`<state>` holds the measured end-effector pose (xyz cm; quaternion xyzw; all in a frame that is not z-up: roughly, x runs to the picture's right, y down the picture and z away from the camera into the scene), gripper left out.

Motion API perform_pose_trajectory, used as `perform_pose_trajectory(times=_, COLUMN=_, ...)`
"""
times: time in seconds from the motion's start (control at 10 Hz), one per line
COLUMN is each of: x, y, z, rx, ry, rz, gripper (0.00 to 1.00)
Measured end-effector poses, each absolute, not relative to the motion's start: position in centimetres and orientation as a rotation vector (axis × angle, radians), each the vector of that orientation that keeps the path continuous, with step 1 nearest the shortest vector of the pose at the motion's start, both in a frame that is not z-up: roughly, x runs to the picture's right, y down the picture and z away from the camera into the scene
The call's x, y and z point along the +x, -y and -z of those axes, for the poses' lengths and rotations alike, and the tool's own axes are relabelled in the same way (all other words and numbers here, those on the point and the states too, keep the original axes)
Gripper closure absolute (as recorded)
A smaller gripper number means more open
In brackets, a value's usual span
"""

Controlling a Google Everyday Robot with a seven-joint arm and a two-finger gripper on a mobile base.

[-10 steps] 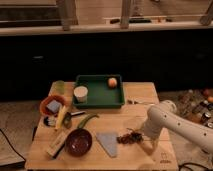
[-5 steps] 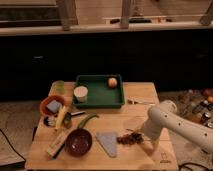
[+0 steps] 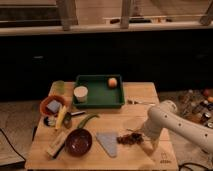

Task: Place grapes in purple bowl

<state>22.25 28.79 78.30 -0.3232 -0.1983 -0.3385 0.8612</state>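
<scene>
Currently purple bowl (image 3: 78, 142) empty; pincer (image 3: 136, 138) at grapes (image 3: 126, 139), closure indiscernible; green tray (image 3: 99, 101) holds orange (image 3: 113, 82).

Dim warm light, dark background; the claw (image 3: 137, 140) beside the grapes (image 3: 126, 139) sits shadowed.

I'm working in what is looking like a lab or test room: a wooden table (image 3: 145, 102) is sitting before dark cabinets. My gripper (image 3: 139, 138) is hovering over it, near clutter (image 3: 197, 107) on the floor.
</scene>
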Motion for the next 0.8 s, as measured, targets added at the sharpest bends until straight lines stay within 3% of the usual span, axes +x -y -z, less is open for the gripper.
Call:
perform_pose_trajectory(times=0.4, x=21.46, y=-28.8, z=-78.65, rx=-0.657, ry=0.395, rz=0.687, gripper=0.22)
perform_pose_trajectory(times=0.8, x=21.11, y=-28.93, z=-78.89, rx=-0.645, ry=0.38, rz=0.673, gripper=0.61)
